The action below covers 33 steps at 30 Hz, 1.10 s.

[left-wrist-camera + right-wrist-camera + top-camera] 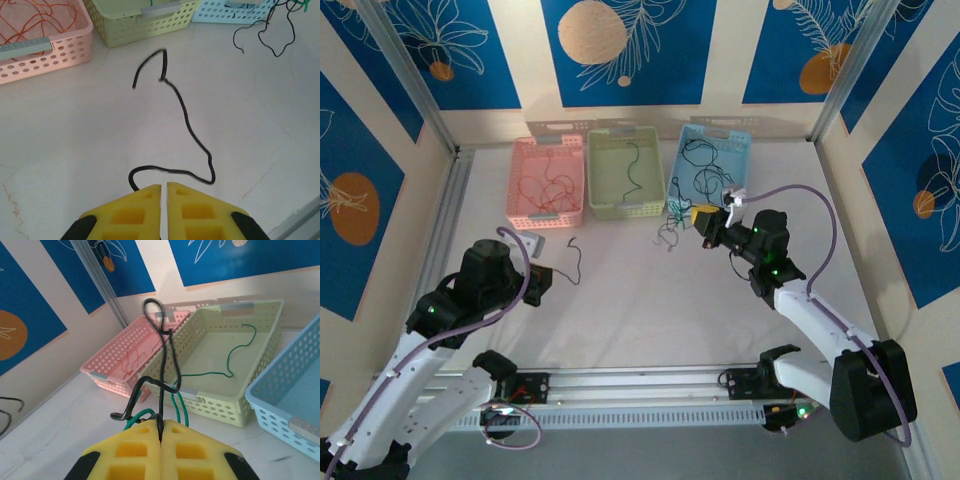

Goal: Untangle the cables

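The cables are thin red, green and black wires. One black cable sticks out curled above the table ahead of my left gripper. That gripper is shut on the cable, and the cable's near end runs under its left finger. My right gripper is shut on a black cable that rises in a loop, with green cables tangled around it. A small tangled clump hangs above the table just left of the right gripper.
Three baskets stand in a row at the back. The pink basket holds red wires, the green basket a green wire, and the blue basket black wires. Bare tabletop lies between the arms.
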### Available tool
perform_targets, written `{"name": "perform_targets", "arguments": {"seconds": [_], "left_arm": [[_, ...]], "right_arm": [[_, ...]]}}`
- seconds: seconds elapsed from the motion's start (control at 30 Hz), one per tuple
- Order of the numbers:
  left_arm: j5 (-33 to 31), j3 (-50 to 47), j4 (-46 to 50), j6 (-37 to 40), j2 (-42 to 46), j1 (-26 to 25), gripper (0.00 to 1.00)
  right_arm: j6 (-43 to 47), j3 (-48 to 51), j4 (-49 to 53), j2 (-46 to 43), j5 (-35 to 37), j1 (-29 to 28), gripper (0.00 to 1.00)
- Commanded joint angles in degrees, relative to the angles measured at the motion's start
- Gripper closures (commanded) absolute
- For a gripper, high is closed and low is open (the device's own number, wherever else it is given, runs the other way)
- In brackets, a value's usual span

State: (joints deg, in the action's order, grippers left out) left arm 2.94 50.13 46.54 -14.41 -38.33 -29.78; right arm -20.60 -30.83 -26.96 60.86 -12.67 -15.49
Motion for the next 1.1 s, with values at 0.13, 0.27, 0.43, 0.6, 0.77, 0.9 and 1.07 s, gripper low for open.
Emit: {"name": "perform_targets", "arguments": {"seconds": [0.13, 0.27, 0.43, 0.6, 0.77, 0.9, 1.07], "left_arm": [[0.2, -0.2, 0.5, 0.5, 0.2, 0.6, 1.00], [0.9, -0.2, 0.4, 0.5, -0.7, 0.6, 1.00], [2.5, 0.1, 0.4, 0.7, -3.1, 0.6, 1.00], [5.4, 1.5, -0.9, -1.6, -7.0, 0.5, 0.99], [6.6, 0.5, -5.0, -6.3, -10.7, -0.7, 0.98], [5.6, -2.6, -9.7, -10.2, -13.1, -3.7, 0.97], [3.7, -6.2, -15.5, -12.7, -17.1, -8.3, 0.97]], "right_arm": [[-4.3, -1.0, 3.7, -0.8, -1.3, -3.7, 1.00], [-4.4, -0.3, 5.2, 0.0, -0.1, -6.6, 1.00], [-3.9, 2.2, 4.8, 1.1, 0.6, -8.8, 1.00], [-3.8, 6.1, 2.1, 1.0, 0.5, -8.9, 1.00], [-4.3, 8.1, 0.3, 0.5, 0.1, -8.7, 1.00], [-5.1, 9.6, -1.4, -0.1, 0.4, -8.5, 1.00], [-6.6, 11.3, -3.6, -0.5, 0.4, -7.8, 1.00]]}}
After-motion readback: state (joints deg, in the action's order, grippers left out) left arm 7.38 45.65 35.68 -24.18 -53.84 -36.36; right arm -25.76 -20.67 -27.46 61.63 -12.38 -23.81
